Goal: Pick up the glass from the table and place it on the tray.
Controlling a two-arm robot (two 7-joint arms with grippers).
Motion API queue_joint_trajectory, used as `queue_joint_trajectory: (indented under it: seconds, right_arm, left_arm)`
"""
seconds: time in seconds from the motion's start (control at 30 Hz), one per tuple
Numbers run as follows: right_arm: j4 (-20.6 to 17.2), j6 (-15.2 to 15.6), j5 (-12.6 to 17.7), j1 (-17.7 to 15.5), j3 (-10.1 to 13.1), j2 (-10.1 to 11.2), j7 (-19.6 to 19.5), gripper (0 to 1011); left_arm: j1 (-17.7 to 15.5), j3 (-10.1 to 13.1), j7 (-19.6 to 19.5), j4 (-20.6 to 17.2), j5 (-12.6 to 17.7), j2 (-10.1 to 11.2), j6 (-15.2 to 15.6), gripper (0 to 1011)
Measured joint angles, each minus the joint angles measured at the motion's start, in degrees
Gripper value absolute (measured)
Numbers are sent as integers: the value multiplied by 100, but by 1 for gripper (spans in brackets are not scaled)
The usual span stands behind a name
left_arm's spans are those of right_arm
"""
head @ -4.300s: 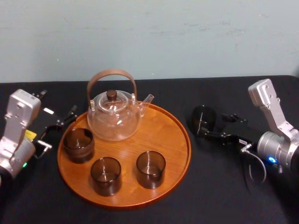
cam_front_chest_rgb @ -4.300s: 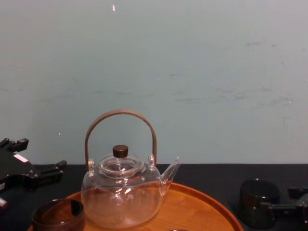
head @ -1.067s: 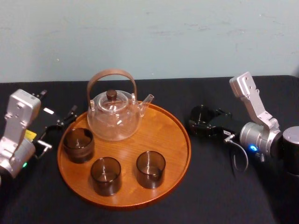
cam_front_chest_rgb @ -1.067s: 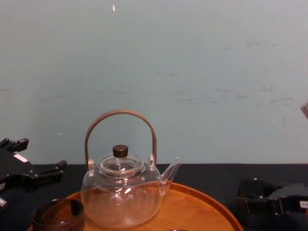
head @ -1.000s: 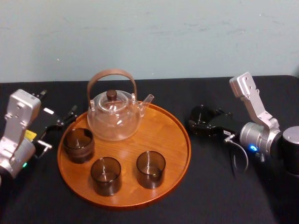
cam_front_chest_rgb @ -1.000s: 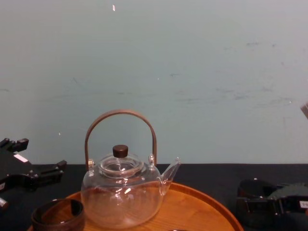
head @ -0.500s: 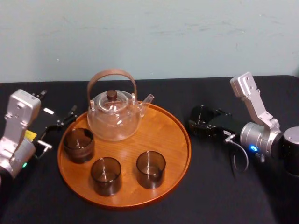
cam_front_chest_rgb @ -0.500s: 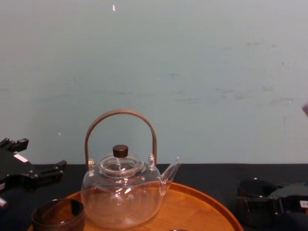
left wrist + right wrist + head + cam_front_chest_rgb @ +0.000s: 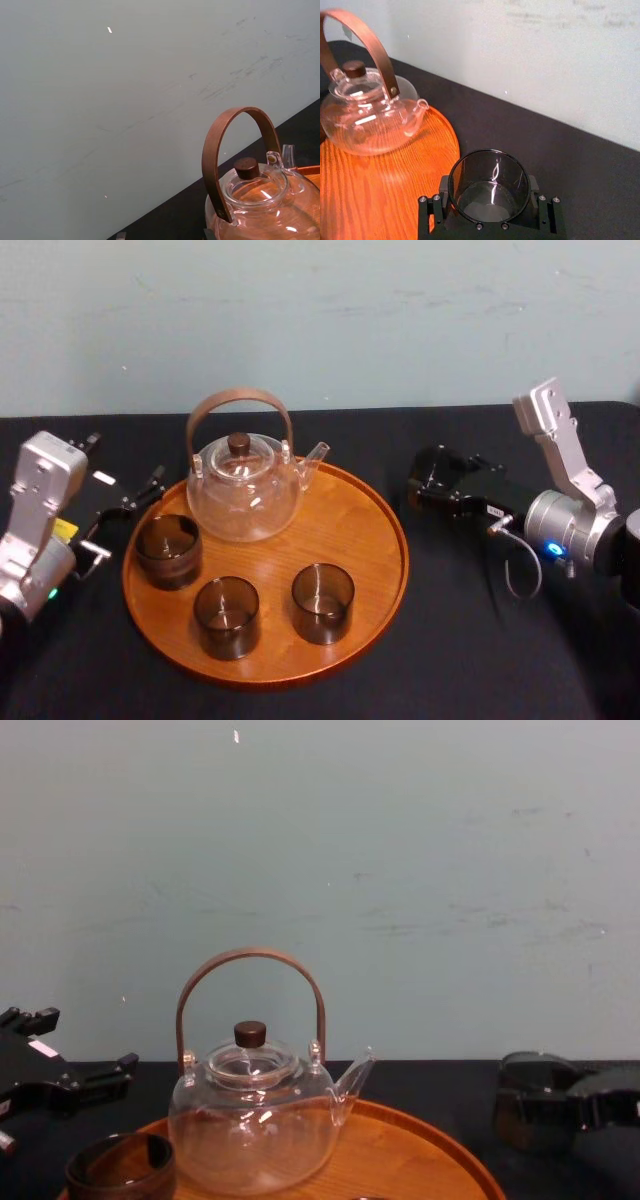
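— So, head view first: where is the glass?
— The smoky glass [image 9: 436, 470] sits just right of the round wooden tray [image 9: 345, 520], off it, clamped between the right gripper's [image 9: 428, 486] fingers. The left gripper [image 9: 122, 465] hangs by the tray's left rim, fingers spread and holding nothing.
— Left wrist view?
— The glass teapot [image 9: 260, 200] stands on the tray.
— Right wrist view?
— The glass is upright and pinched on both sides, beside the tray's rim.
— Chest view?
— It is right of the tray; I cannot tell whether it touches the black cloth [image 9: 430, 1085].

Orange-brown wood-grained tray [image 9: 365, 530], smoky dark glass [image 9: 489, 185], black tablecloth [image 9: 450, 640], pale green-grey wall [image 9: 320, 310].
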Motion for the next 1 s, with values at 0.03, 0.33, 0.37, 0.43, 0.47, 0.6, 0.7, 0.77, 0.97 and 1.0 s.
queue_joint_trajectory:
  seconds: [0.03,0.33,0.37,0.43,0.47,0.6,0.7,0.77,0.97,1.0]
  right_arm:
    - [-93,-6,18,-35,22,29,-9,904]
    - [-511,-9,74,-185,12,211,48,904]
    - [-580,-8,88,-207,-5,244,84,904]
    - [-643,-7,106,-227,-23,276,120,904]
    - [-707,-6,124,-242,-42,308,152,904]
    - [-827,-4,162,-253,-92,369,223,904]
    - [-880,-8,183,-240,-148,400,281,904]
    - [-893,-16,189,-203,-203,417,330,904]
    - [-908,-51,196,-100,-367,439,465,904]
    - [-908,-57,197,-82,-393,438,488,904]
  left_arm:
    - [-1,0,0,0,0,0,0,1001]
    - [0,0,0,0,0,0,0,1001]
    - [0,0,0,0,0,0,0,1001]
    - [0,0,0,0,0,0,0,1001]
    - [0,0,0,0,0,0,0,1001]
    - [0,0,0,0,0,0,0,1001]
    - [0,0,0,0,0,0,0,1001]
    - [0,0,0,0,0,0,0,1001]
    - [0,0,0,0,0,0,0,1001]
    - [-1,0,0,0,0,0,0,1001]
